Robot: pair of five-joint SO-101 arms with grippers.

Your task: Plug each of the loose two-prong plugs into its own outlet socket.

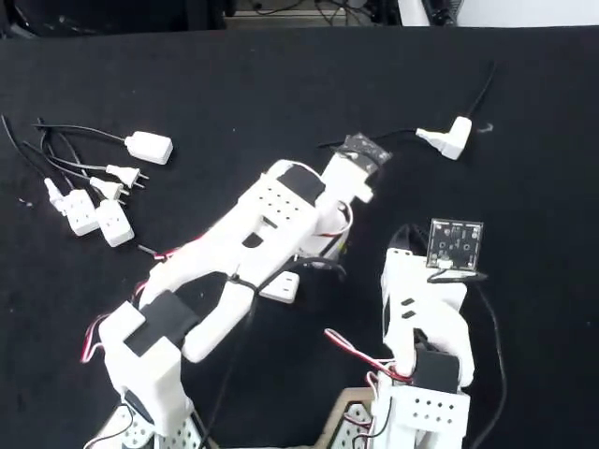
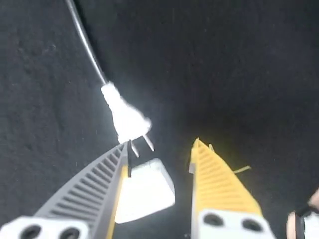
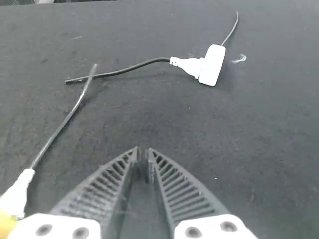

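My left gripper [image 2: 160, 143] is open just above the black table. A white outlet socket [image 2: 144, 189] lies between its fingers, against the grey finger [image 2: 94, 184] and apart from the yellow one [image 2: 219, 189]. A loose white two-prong plug [image 2: 127, 117] lies right in front, its prongs pointing at the socket and nearly touching it. Its black cable [image 2: 84, 45] runs away across the table. In the high view the left arm [image 1: 271, 215] covers this spot, and a white block [image 1: 281, 285] shows beneath it. My right gripper [image 3: 142, 152] is shut on nothing, off to the right of the same plug [image 3: 17, 191].
A white plug sits in its socket [image 1: 445, 140] [image 3: 204, 64] at the far right. At the far left lie two sockets [image 1: 98, 217], two loose plugs [image 1: 122, 181], a white adapter [image 1: 150, 147] and tangled black cables [image 1: 47, 154].
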